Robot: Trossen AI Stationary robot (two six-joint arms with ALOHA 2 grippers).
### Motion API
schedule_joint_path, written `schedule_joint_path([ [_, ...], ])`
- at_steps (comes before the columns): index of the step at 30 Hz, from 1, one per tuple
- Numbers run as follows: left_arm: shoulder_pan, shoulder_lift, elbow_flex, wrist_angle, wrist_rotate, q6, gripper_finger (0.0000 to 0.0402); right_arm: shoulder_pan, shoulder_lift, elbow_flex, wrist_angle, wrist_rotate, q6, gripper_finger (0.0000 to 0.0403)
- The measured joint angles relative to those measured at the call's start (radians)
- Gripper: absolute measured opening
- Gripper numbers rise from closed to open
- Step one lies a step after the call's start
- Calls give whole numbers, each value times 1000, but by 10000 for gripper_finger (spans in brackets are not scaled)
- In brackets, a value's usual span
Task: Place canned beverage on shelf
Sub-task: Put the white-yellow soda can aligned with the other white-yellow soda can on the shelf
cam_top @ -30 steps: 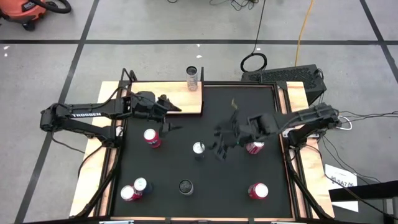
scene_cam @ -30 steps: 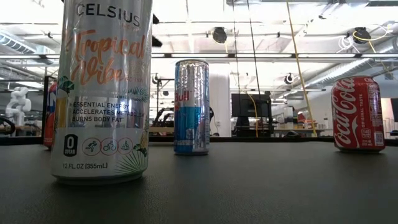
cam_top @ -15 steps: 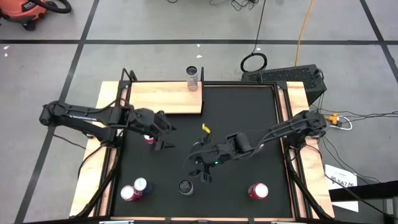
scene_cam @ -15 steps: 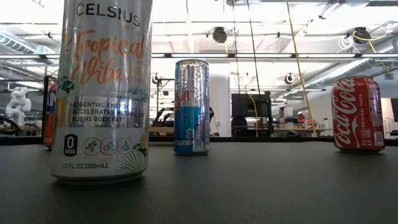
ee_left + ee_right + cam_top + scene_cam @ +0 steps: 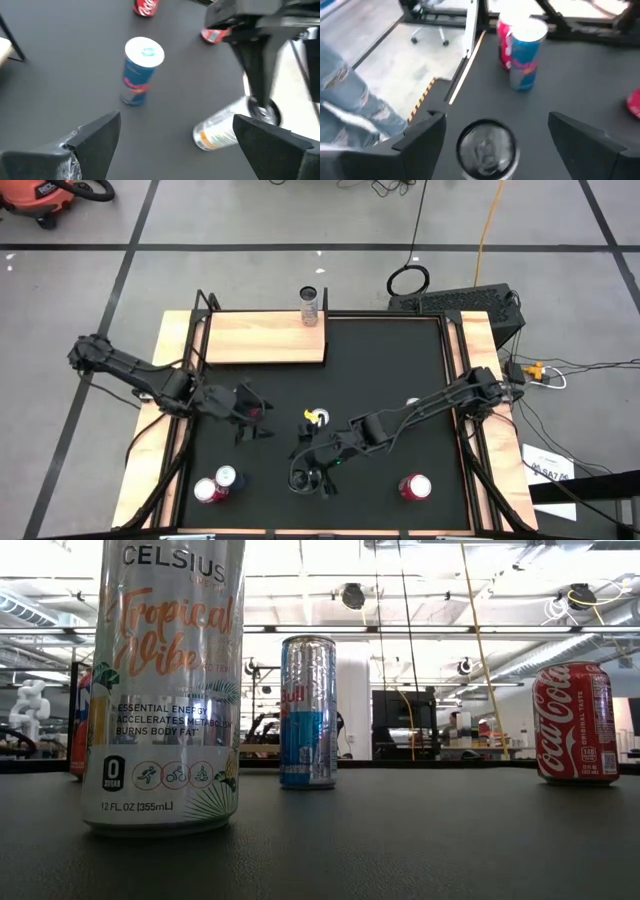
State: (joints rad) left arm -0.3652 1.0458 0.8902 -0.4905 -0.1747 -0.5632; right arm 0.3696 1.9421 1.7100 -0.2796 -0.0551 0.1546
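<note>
Right wrist view shows the right gripper, fingers spread, straddling the silver Celsius can; centre over its lid, descend squarely, close gently.

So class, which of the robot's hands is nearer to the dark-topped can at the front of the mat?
The right hand is nearer, open right around the dark-topped can. The left hand hovers farther off, open, beyond it toward the shelf.

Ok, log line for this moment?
right gripper: open, over white Celsius can | left gripper: open, hovering | shelf: one can
</note>
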Motion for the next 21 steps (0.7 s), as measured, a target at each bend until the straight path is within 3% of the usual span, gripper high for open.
schedule_joint_path([
  [9,-70,0,0,-53,-46,-60,386,13,41,-1,-14,-24,-18,360],
  [21,-74,0,0,-102,-48,-60,386,18,76,0,-29,-26,-68,360],
])
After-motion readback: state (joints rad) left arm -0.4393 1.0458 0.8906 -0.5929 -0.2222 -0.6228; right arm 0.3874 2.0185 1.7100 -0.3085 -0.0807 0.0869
